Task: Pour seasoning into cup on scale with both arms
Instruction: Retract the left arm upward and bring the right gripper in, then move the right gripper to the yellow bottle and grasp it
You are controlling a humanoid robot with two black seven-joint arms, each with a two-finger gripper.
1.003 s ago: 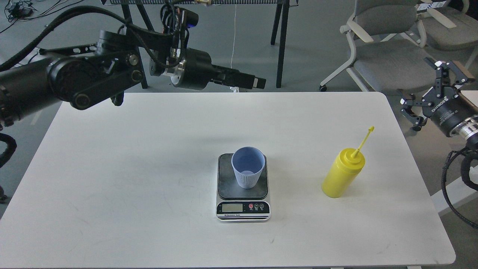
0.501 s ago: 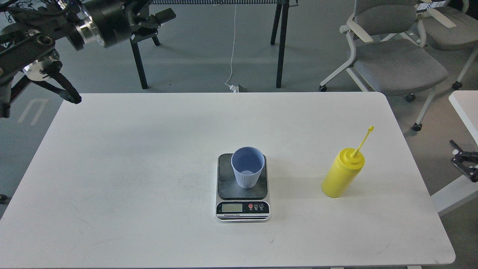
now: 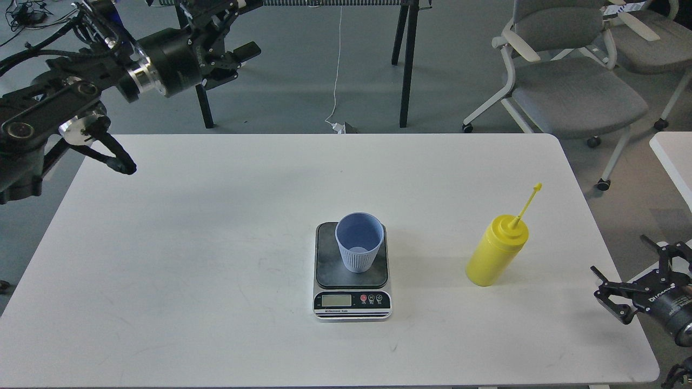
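The yellow seasoning bottle [image 3: 494, 254] stands upright on the right side of the white table [image 3: 216, 243], its tethered cap sticking up on a thin stalk. The light-blue ribbed cup [image 3: 359, 243] stands upright on the dark plate of the scale [image 3: 351, 300] at mid-table. My left gripper [image 3: 243, 29] is open and empty, high beyond the table's far left corner, far from the cup. My right gripper [image 3: 619, 254] is open and empty, just off the table's right edge, right of and lower than the bottle.
Grey office chairs [image 3: 567, 92] stand behind the table at the right. Black frame legs [image 3: 405, 65] stand behind its far edge. A second white table [image 3: 673, 156] shows at the right edge.
My left arm swung from over the table's far edge to the upper left, then came down and right a little. My right gripper dropped from the upper right to the table's lower right edge.
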